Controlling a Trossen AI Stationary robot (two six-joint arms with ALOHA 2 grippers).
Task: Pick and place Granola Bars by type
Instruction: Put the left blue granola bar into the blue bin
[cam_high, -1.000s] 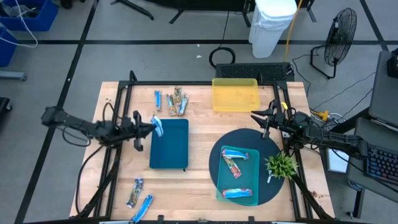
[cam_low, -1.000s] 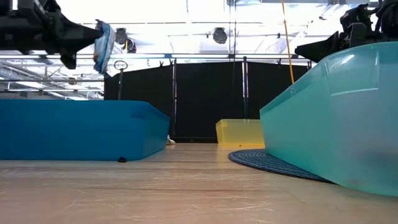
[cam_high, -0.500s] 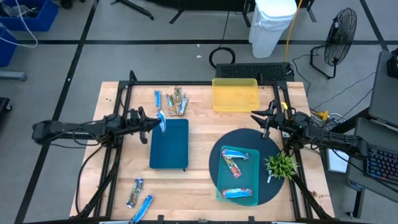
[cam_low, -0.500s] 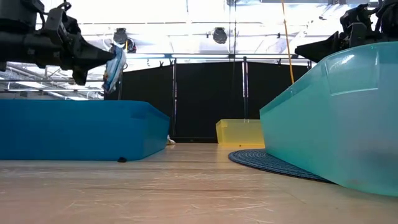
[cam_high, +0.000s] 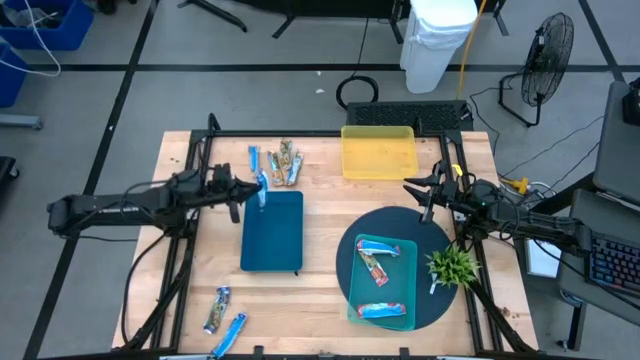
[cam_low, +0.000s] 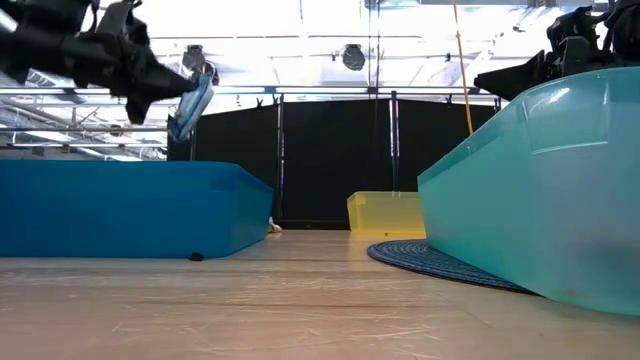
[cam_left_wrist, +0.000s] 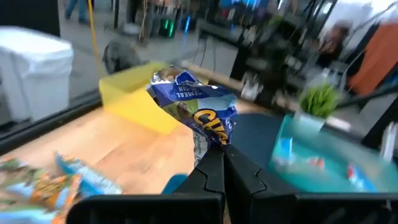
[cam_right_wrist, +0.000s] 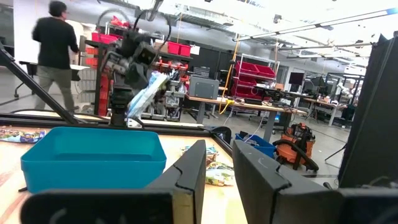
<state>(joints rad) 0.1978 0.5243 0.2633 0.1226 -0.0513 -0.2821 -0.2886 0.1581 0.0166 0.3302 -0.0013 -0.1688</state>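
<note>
Wooden table (cam_high: 320, 215): left gripper (cam_high: 251, 190) pinches blue bar (cam_high: 261, 188) above blue tray (cam_high: 272, 235); light, crinkly wrapper—grip its crimped end.

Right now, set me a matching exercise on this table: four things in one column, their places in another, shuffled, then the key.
Things:
1. yellow tray
2. teal tray
3. small green plant
4. blue-wrapped granola bar in the left gripper

Places:
A. on the round dark mat
B. over the dark blue tray's far left corner
C. at the table's far edge
D. at the mat's right edge

Pairs: 1-C, 2-A, 3-D, 4-B
</note>
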